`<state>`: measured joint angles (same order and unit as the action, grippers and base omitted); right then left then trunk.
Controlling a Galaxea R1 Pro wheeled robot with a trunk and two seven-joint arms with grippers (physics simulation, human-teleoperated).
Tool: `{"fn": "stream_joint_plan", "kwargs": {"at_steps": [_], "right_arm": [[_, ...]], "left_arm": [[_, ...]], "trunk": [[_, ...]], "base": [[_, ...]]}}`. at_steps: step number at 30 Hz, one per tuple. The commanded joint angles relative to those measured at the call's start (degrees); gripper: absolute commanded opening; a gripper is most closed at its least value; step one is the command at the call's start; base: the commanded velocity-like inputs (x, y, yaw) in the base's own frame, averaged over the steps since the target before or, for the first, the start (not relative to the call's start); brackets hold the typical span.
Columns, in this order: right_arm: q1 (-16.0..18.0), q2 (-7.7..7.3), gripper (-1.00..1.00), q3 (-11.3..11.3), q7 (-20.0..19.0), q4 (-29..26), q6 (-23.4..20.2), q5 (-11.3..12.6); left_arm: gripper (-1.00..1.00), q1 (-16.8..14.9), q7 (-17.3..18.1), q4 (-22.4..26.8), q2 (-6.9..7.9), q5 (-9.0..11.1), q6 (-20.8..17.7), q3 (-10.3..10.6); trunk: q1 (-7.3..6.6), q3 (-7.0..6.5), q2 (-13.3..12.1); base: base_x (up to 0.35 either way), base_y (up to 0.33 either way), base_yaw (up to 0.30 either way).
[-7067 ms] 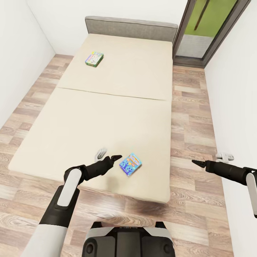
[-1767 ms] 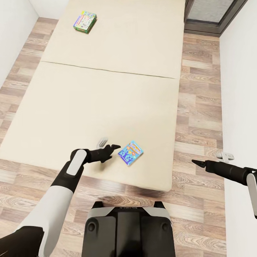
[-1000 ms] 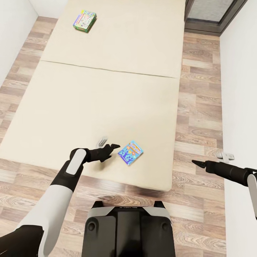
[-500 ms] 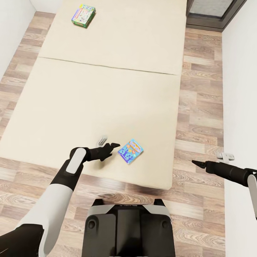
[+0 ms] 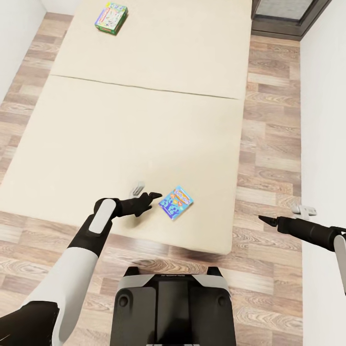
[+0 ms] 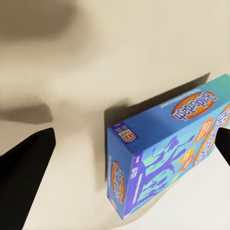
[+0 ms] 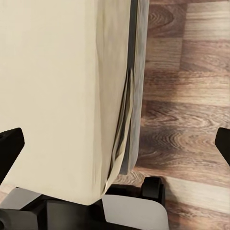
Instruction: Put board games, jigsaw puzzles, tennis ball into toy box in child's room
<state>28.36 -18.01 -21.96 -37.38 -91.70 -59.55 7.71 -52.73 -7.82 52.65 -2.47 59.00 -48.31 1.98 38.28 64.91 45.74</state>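
Note:
A small blue board game (image 5: 176,202) lies flat on the beige bed (image 5: 144,125), near its front edge. My left gripper (image 5: 149,193) hovers just left of it, open and touching nothing. In the left wrist view the blue board game (image 6: 163,167) lies between the spread black fingertips (image 6: 28,153). A second board game (image 5: 111,11), green-edged, lies far back on the bed at the left. My right gripper (image 5: 269,218) hangs open over the floor to the right of the bed, and its wrist view looks down the bed's side edge (image 7: 129,105).
Wood-plank floor (image 5: 274,144) runs along the right side of the bed and in front of it. White walls close in at left and right. A dark door frame (image 5: 283,21) is at the far right. My base (image 5: 168,307) stands at the bed's front edge.
The whole picture has shifted a little, so the head camera has moved. The left gripper stays open beside the blue board game. The right arm holds its pose.

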Motion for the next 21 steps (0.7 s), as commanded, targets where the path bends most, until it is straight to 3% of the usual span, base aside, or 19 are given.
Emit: {"fn": "stream_joint_plan", "kwargs": {"at_steps": [1, 9, 21], "right_arm": [[0.01, -0.01, 1.00, -0.05, 0.12, -0.05, -0.45, 0.43], [0.02, -0.01, 1.00, -0.02, 0.12, -0.11, -0.45, 0.42], [0.02, -0.01, 1.00, -0.06, 0.12, -0.14, -0.45, 0.45]], "left_arm": [[1.00, 0.00, -0.53, 0.02, 0.00, 0.24, -0.03, 0.03], [1.00, 0.00, -0.53, 0.01, 0.01, 0.24, -0.03, 0.04], [1.00, -0.01, -0.53, 0.00, 0.01, 0.24, -0.03, 0.05]], "trunk": [[0.02, 0.04, 0.04], [0.02, 0.08, 0.04], [0.02, 0.10, 0.04]], "base": [[0.000, 0.000, -0.069], [0.000, 0.000, -0.138], [0.000, 0.000, -0.230]]}}
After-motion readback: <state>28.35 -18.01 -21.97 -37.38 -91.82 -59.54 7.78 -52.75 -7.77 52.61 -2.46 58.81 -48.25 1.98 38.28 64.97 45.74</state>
